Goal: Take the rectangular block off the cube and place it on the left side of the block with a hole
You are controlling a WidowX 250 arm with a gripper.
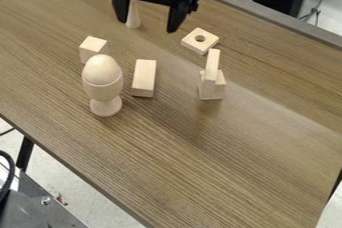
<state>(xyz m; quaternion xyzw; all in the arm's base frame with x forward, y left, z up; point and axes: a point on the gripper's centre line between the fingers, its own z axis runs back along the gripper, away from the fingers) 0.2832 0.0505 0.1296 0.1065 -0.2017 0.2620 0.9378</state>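
Observation:
The black gripper [148, 23] hangs at the top of the view, left of the block with a hole, its two fingers spread apart with no block held. A slim rectangular block [212, 67] rests on a cube [220, 86] at right of centre, its upper end pointing to the back. How it touches the cube's top or side I cannot tell exactly. The flat square block with a hole [200, 41] lies just behind that pair, on the wooden table [267, 142].
A wider rectangular block [143, 78] lies left of the pair. Farther left are another cube [93, 49] and an egg-shaped piece [102, 70] in a wooden cup [105, 99]. A pale cone [133, 17] stands behind, near the gripper's left finger.

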